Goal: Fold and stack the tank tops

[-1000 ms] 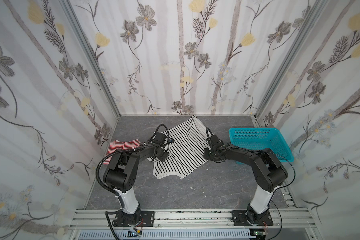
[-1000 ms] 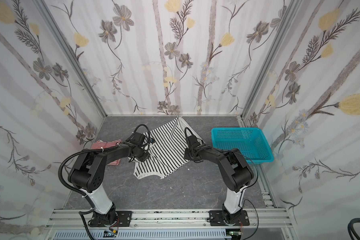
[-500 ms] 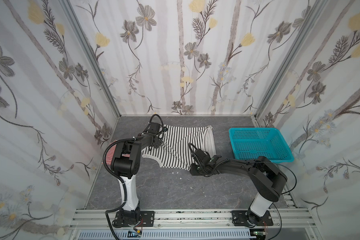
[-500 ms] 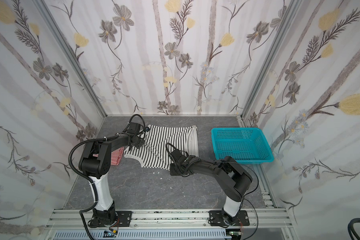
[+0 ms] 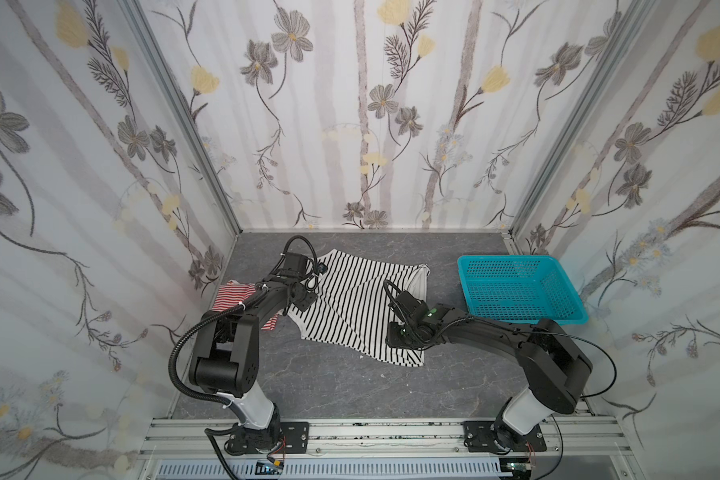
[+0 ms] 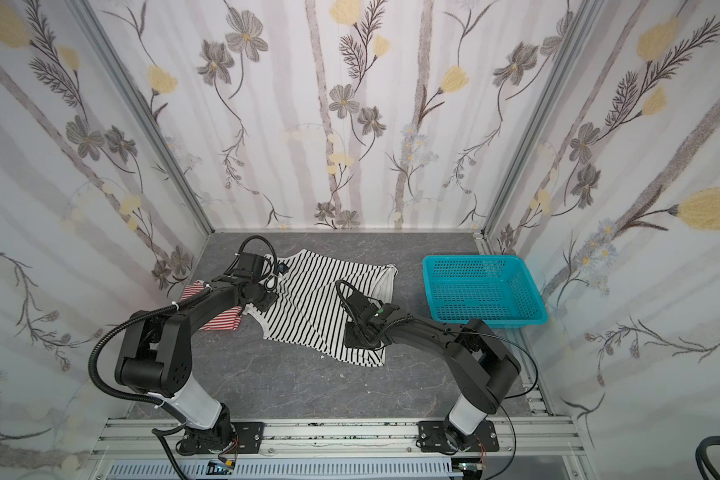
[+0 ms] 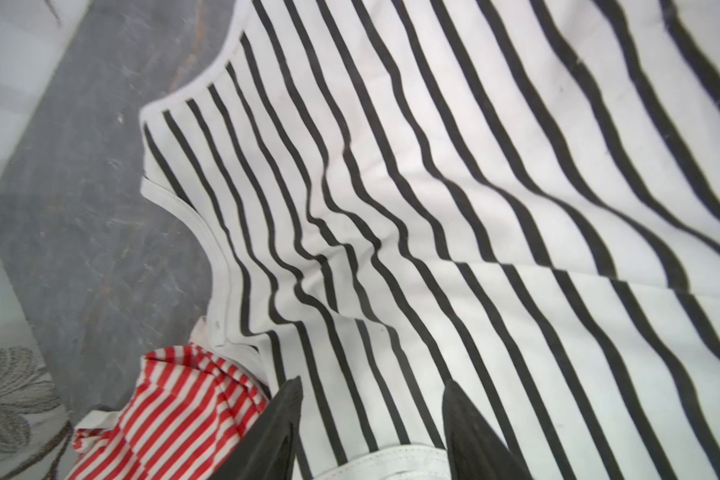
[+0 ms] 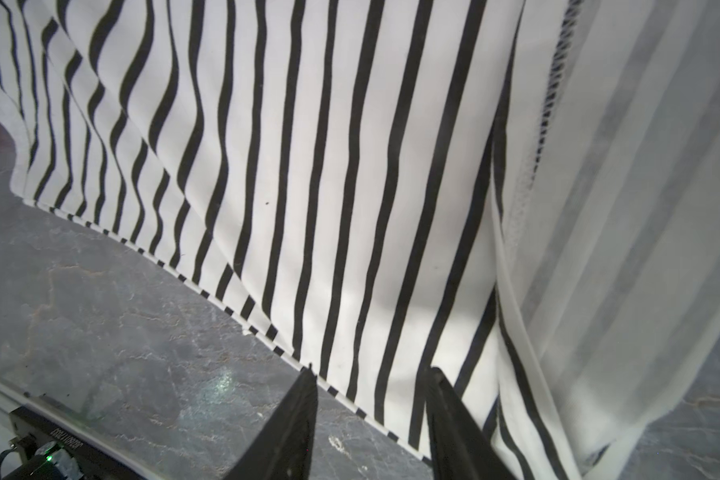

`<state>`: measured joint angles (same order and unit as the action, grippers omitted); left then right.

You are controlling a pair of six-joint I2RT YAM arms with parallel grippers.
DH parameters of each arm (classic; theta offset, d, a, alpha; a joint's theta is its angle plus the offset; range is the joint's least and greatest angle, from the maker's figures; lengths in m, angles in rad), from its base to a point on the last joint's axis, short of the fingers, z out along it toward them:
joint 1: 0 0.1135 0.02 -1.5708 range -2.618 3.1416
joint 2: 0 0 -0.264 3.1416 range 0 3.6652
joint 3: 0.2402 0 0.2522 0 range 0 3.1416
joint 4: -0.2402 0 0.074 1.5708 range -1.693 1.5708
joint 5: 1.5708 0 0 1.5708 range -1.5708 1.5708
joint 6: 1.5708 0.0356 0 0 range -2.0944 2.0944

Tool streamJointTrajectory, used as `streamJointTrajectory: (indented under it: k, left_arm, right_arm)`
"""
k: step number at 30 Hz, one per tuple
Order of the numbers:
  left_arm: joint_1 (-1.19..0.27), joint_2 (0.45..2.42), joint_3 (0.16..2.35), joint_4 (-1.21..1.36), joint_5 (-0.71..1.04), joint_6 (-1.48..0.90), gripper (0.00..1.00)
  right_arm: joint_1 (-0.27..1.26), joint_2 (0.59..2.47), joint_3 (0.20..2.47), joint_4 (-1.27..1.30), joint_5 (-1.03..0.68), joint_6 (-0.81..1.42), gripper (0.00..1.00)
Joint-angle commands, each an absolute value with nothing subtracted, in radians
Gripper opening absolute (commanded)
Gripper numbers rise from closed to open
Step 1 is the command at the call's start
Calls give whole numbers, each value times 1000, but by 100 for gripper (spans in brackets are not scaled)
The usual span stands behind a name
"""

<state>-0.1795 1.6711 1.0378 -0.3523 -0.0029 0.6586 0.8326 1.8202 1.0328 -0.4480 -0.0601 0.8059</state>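
Observation:
The black-and-white striped tank top (image 5: 350, 299) (image 6: 308, 299) lies spread and wrinkled on the grey table in both top views, with one far right corner folded over. The red-and-white tank top (image 5: 235, 293) (image 6: 221, 322) is bunched at the left, partly under my left arm. My left gripper (image 5: 304, 301) (image 7: 373, 384) is low over the striped top's left armhole edge, fingers apart, with the white trim lying between them. My right gripper (image 5: 395, 340) (image 8: 371, 370) is open over the top's near hem, one finger over the table and one over the cloth.
A turquoise mesh basket (image 5: 528, 319) (image 6: 487, 322) stands at the right, near the side wall. Flowered walls close in the table (image 5: 329, 386) on three sides. An aluminium rail with both arm bases runs along the front edge.
The black-and-white top has been dragged and turned, and now lies wider with its near right corner closer to the front. The left gripper came nearer; the right gripper shifted right.

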Motion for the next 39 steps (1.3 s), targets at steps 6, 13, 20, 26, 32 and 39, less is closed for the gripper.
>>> streamJointTrajectory:
  k: [6, 13, 20, 26, 32, 39]
  left_arm:
    - [-180, 1707, 943, -354, 72, 591, 54]
    - [-179, 1614, 834, -353, 52, 603, 54]
    - [-171, 1540, 764, -349, -35, 652, 54]
    - [-161, 1547, 806, -348, -56, 670, 55]
    - [-169, 1641, 934, -350, -70, 657, 55]
    - [-209, 1655, 975, -351, -41, 618, 55]
  right_arm:
    - [827, 1930, 1234, -660, 315, 755, 47]
    - [795, 2001, 1268, -716, 391, 736, 47]
    - [758, 1945, 1182, -695, 392, 746, 47]
    - [752, 1905, 1142, -587, 269, 719, 47]
    - [752, 1953, 1196, -544, 227, 699, 47]
    - [766, 2024, 1237, -558, 238, 688, 46]
